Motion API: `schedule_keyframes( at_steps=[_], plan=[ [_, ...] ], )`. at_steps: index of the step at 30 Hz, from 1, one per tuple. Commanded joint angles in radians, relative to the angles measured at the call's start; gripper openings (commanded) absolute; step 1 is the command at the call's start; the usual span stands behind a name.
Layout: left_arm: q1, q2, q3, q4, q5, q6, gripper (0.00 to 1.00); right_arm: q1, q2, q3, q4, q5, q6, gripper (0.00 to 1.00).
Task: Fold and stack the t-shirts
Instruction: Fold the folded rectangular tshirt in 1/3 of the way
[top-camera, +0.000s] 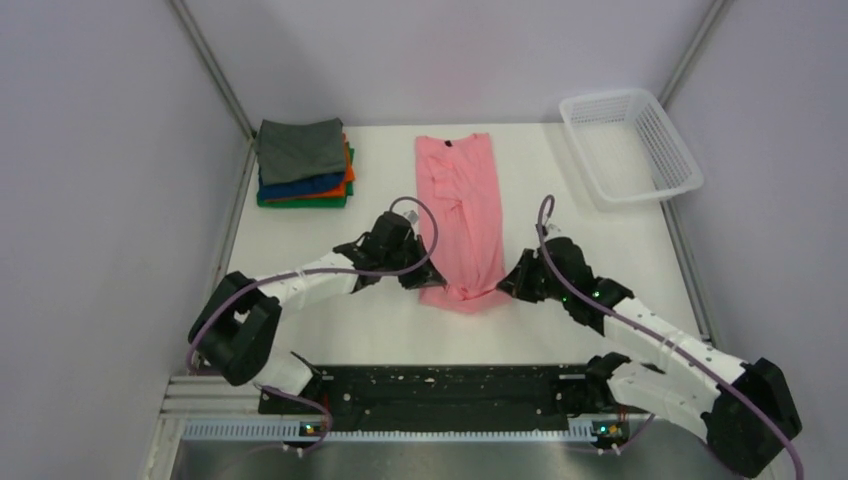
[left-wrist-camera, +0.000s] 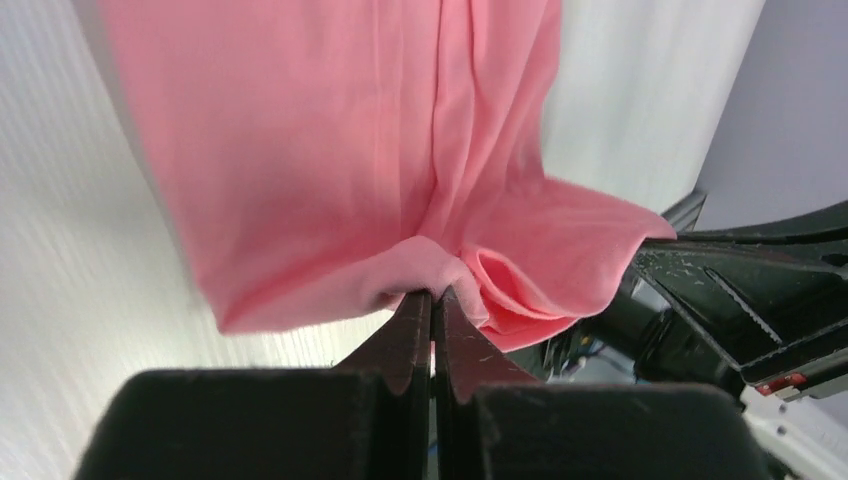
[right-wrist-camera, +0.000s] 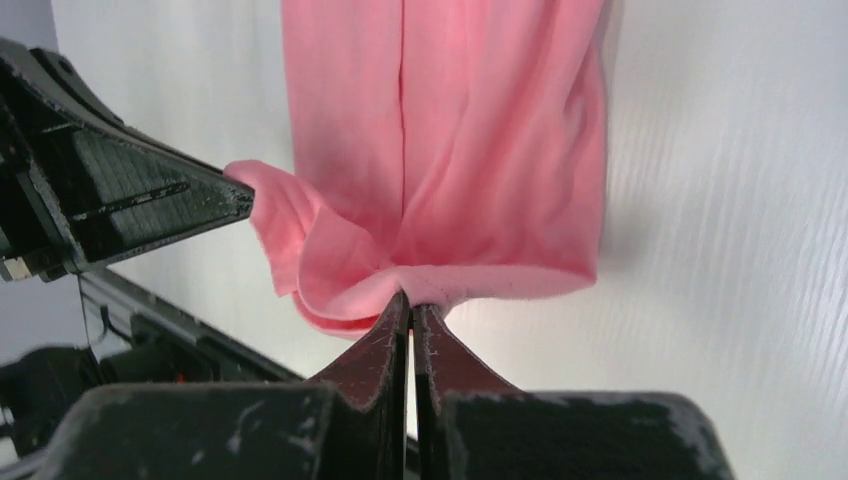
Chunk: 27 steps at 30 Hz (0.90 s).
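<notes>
A pink t-shirt (top-camera: 462, 205) lies as a long narrow strip down the middle of the table, collar at the far end. Its near hem is bunched and lifted between the two grippers. My left gripper (top-camera: 428, 277) is shut on the hem's left corner, seen pinched at the fingertips in the left wrist view (left-wrist-camera: 433, 296). My right gripper (top-camera: 504, 285) is shut on the right corner, the cloth (right-wrist-camera: 450, 190) pinched at its tips (right-wrist-camera: 410, 300). A stack of folded t-shirts (top-camera: 303, 163), dark grey on top of blue, orange and green, sits at the far left.
A white mesh basket (top-camera: 630, 145) stands at the far right corner of the table. Walls close in the table on the left, back and right. The black rail (top-camera: 440, 385) with the arm bases runs along the near edge.
</notes>
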Motion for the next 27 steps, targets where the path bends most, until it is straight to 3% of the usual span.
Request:
schedule_keyframes(
  at_steps=[1, 9, 27],
  plan=[
    [0.098, 0.057, 0.144, 0.016, -0.026, 0.081, 0.0, -0.122, 0.132, 0.108, 0.196, -0.037, -0.05, 0.0],
    [0.206, 0.242, 0.435, -0.138, -0.099, 0.175, 0.0, -0.248, 0.397, 0.34, 0.255, -0.08, -0.137, 0.0],
    [0.307, 0.449, 0.652, -0.186, -0.116, 0.235, 0.0, -0.37, 0.793, 0.62, 0.274, -0.175, -0.246, 0.0]
  ],
)
